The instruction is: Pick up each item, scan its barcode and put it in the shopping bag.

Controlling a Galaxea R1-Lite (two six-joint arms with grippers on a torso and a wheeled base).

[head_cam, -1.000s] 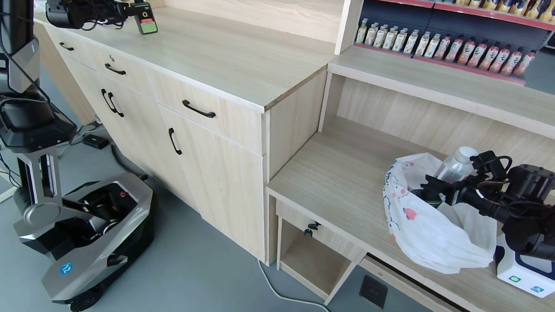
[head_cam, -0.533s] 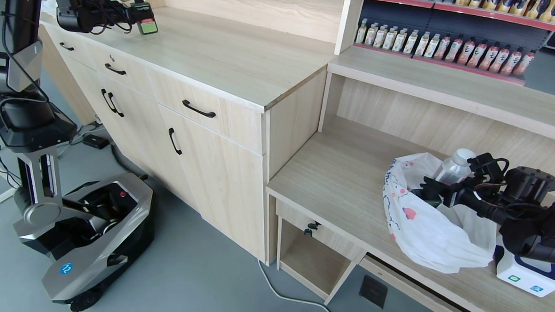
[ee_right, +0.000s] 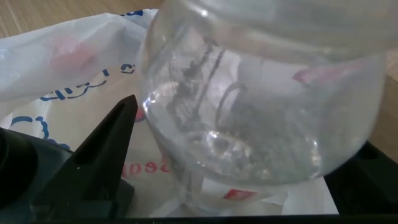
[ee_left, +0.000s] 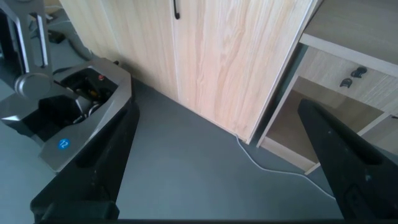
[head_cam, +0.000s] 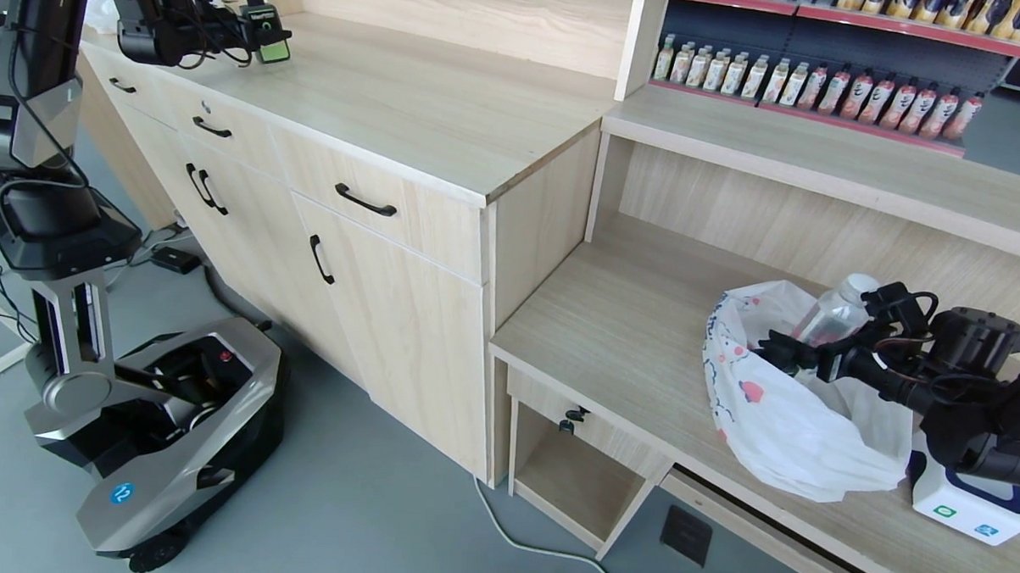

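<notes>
Left gripper (ee_left: 216, 106) hangs over the floor by the cabinet (ee_left: 230, 56), fingers wide apart. My right gripper (head_cam: 800, 352) is open around the clear bottle (head_cam: 833, 313), which is tilted at the mouth of the shopping bag (head_cam: 776, 431) on the lower counter (head_cam: 627, 324).

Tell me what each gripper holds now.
The right gripper holds nothing; it is open around the clear bottle, over the shopping bag. The left gripper is open, empty.

Pale wood counter (head_cam: 414, 105), grey floor (head_cam: 367, 502), stocked shelf (head_cam: 823, 56).
</notes>
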